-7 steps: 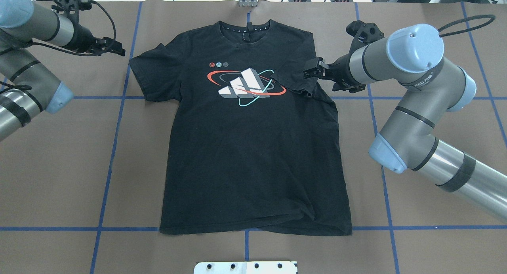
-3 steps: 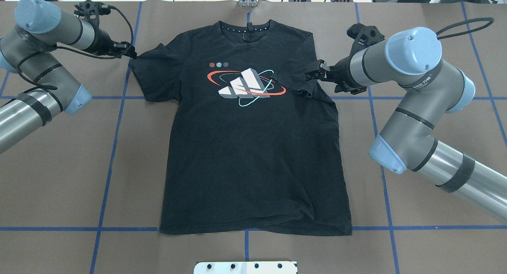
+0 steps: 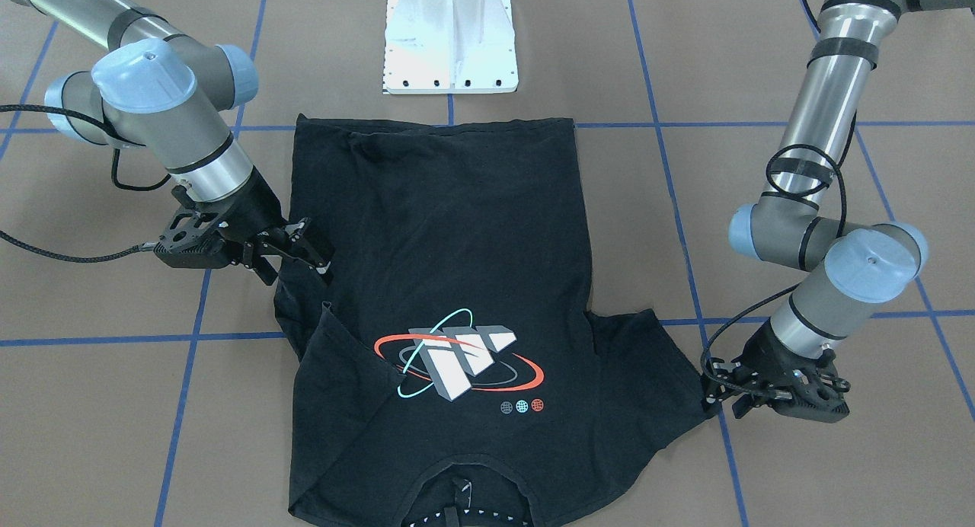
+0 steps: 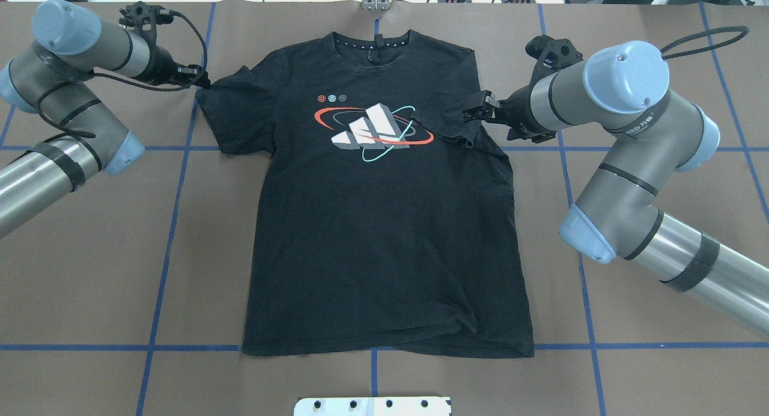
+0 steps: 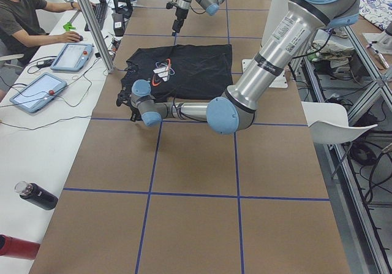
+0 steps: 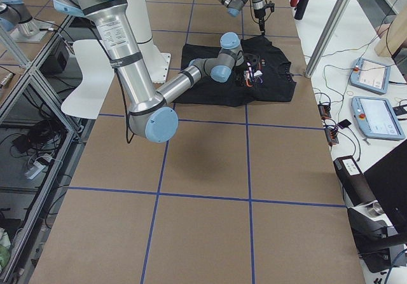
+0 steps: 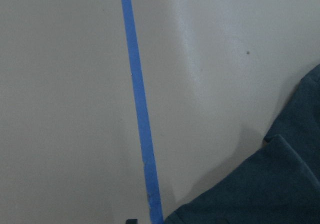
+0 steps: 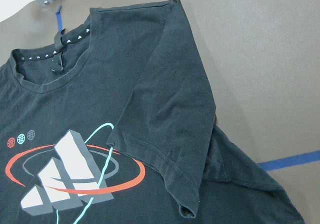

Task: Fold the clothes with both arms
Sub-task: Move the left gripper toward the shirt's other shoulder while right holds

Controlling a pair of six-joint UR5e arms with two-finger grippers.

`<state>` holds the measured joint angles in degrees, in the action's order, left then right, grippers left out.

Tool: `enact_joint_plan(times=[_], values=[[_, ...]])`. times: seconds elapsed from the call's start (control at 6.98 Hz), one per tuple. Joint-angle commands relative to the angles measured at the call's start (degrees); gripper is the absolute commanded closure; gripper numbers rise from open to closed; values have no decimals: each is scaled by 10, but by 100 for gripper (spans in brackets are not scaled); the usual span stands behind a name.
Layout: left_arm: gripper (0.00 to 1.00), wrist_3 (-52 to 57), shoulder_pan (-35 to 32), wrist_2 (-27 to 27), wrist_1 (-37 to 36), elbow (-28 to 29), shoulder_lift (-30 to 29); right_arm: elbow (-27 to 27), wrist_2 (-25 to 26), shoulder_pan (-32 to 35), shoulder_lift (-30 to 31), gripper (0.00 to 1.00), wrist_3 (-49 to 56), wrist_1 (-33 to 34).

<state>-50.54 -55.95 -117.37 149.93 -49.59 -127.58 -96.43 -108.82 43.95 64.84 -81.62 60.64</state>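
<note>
The left hand has slid in to the sleeve edge of the T-shirt; whether it grips I cannot tell. The shirt lies flat on the bench, hem nearest the robot. Beyond the hem is the three-bar orbit logo, with the other sleeve folded onto it. The right hand is beside that fold, fingers apart. The right arm reads "EED".

The black short-sleeved cotton T-shirt lies flat on the brown counter, print up, collar away from my base. Its right sleeve is folded in over the chest, overlapping the edge of the orbit logo; its left sleeve lies spread out.
</note>
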Motion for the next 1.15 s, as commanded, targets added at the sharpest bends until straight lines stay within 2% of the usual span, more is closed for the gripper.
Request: enact_joint_plan(times=[0.0, 0.29, 0.72, 1.0], values=[[49, 0, 5, 2, 1, 1, 1, 0, 0, 0, -1, 2, -1, 0], [55, 1, 5, 3, 1, 0, 5, 0, 0, -1, -2, 2, -5, -1], [56, 1, 5, 3, 0, 1, 6, 0, -1, 0, -2, 2, -5, -1], [73, 1, 5, 3, 0, 1, 5, -1, -1, 0, -2, 2, -5, -1]])
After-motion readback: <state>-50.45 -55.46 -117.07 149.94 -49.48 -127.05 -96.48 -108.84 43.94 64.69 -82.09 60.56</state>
